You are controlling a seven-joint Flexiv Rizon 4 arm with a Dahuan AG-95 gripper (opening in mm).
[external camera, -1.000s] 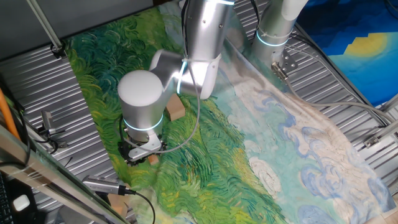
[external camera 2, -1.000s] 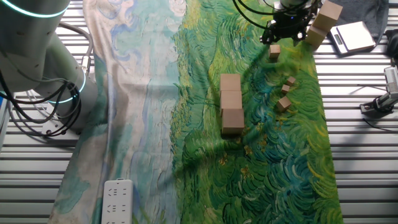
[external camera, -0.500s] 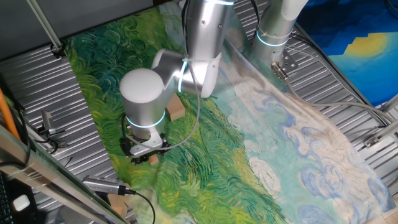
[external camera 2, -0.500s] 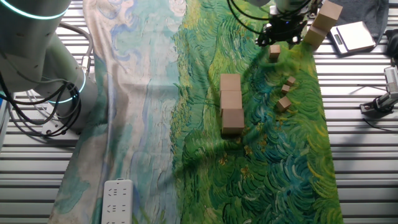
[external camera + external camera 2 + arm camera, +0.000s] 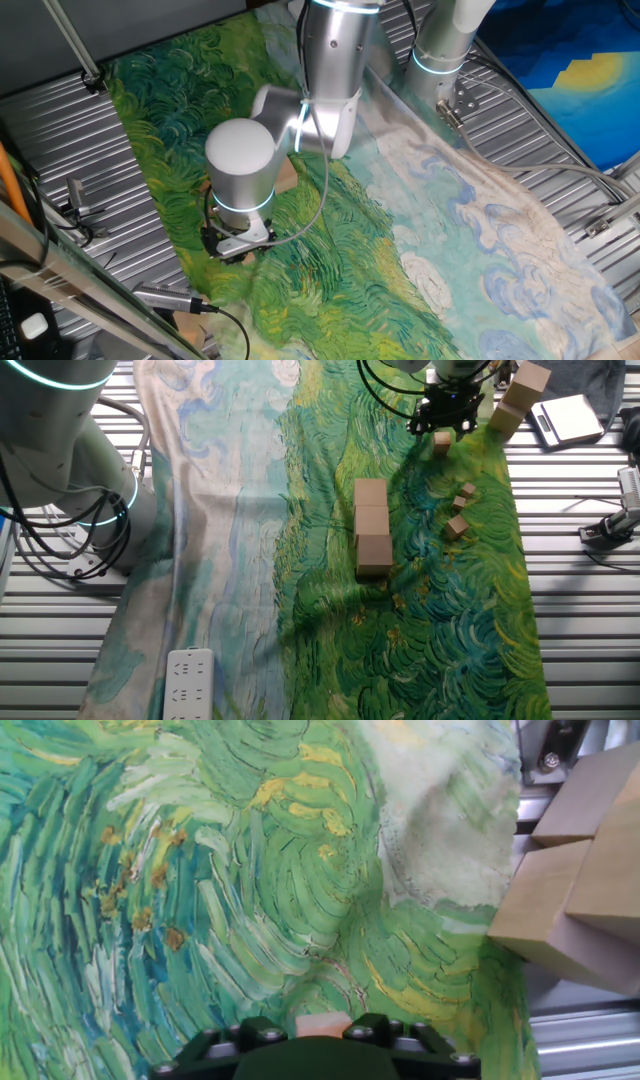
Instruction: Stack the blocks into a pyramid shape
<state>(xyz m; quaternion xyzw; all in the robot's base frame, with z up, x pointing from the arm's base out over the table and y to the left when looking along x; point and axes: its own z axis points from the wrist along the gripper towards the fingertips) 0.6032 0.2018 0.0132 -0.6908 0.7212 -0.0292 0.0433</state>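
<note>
My gripper [image 5: 444,422] is low over the green cloth at its far end. In the hand view a small tan block [image 5: 322,1023] sits between the two black fingers, which stand clear of both of its sides. The same small block [image 5: 441,442] shows just under the hand in the other fixed view. Three larger blocks [image 5: 372,522] lie touching in a row mid-cloth. Three small blocks [image 5: 460,505] lie loose to their right. In one fixed view the arm hides the gripper's tips [image 5: 236,246]; one larger block [image 5: 287,181] peeks out behind the arm.
Two big tan blocks [image 5: 518,398] stand stacked off the cloth's corner and show at the right of the hand view [image 5: 575,890]. A grey scale [image 5: 565,418] lies beside them. A white power strip [image 5: 187,677] is at the near edge. A second arm's base [image 5: 70,470] stands at the left.
The gripper has shifted sideways and down onto the small block, which stayed in place on the cloth. The other blocks have not moved.
</note>
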